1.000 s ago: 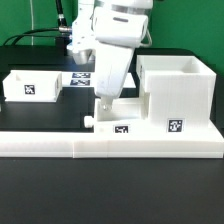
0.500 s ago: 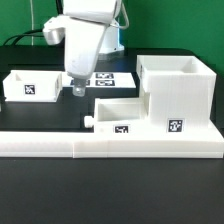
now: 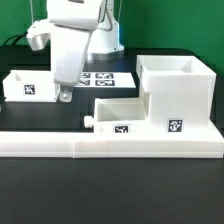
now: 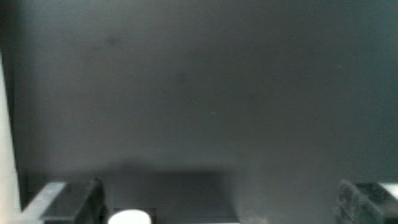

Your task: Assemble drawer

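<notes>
housing (image 3: 178,95) upright | tray (image 3: 118,112) touching it, knob (image 3: 88,121) outward | other tray (image 3: 30,85) well apart

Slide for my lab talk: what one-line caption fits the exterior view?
Panda gripper hovers beside the loose shallow white plastic tray; a second tray juts from the tall white housing.

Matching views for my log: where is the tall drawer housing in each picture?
Exterior view: the housing stands at the exterior view's right, a tray against its base.
Wrist view: not in it.
Shared landmark: the open gripper, over the black table.
</notes>
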`<state>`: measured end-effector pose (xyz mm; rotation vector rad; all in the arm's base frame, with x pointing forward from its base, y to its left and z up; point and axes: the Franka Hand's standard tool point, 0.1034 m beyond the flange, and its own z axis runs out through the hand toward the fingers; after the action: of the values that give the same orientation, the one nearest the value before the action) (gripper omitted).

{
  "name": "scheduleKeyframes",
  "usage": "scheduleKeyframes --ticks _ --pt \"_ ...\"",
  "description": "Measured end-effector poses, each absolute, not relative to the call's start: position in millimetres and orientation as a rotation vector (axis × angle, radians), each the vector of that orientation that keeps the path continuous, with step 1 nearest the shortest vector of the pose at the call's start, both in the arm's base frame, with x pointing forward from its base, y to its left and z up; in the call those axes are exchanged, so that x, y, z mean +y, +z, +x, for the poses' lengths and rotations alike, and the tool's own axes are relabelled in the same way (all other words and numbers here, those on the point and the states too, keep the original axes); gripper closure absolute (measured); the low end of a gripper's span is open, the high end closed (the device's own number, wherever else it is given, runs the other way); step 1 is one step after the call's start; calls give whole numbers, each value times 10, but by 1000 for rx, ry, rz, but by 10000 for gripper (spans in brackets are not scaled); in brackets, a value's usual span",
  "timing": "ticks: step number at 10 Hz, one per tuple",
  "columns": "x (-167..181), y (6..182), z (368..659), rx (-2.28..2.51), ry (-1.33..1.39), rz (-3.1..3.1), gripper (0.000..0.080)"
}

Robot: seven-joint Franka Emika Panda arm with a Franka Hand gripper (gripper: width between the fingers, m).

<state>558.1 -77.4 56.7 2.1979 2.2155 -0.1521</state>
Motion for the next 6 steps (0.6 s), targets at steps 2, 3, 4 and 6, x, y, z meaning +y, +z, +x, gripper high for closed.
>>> scheduleKeyframes --ticks 2,3,4,6 --pt "-754 492 5657 2259 -128 2242 150" --pt "-765 489 5654 2240 -75 2306 150" --pt "-872 484 5631 2261 -42 2313 150" --pt "-946 468 5608 2253 -40 2331 150"
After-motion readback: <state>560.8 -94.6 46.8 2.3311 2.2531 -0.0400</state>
